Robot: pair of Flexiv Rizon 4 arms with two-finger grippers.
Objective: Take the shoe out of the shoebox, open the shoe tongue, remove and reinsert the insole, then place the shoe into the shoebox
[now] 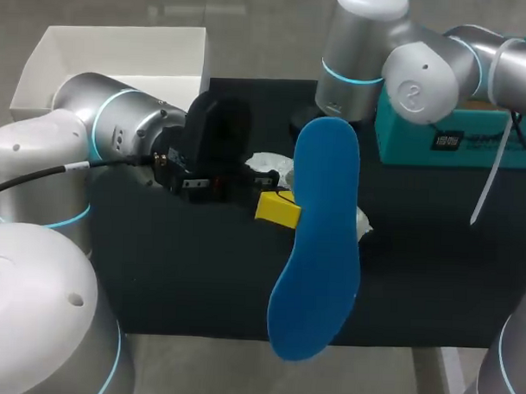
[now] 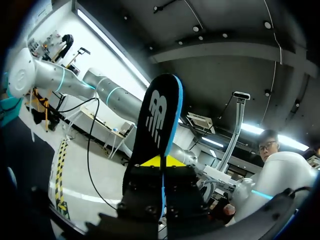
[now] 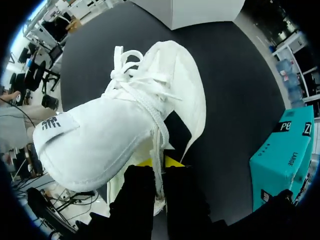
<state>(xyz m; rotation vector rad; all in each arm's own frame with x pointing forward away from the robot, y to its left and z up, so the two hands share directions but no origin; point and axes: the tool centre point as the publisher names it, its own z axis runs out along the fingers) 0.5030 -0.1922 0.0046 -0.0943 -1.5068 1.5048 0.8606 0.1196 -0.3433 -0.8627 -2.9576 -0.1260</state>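
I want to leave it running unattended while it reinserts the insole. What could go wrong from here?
The insole juts far beyond the left gripper, so it may flex or slip.
The right gripper grips the shoe by its edge, a lace hanging close by; it could snag.

It looked like a robotics lab: a grey left arm (image 1: 119, 123) and right arm (image 1: 423, 73) with cyan-lit joint rings and a trailing cable stood over a black-topped bench (image 1: 200, 273), a white shoebox (image 1: 177, 51) and a teal carton (image 1: 438, 147) at its far side.
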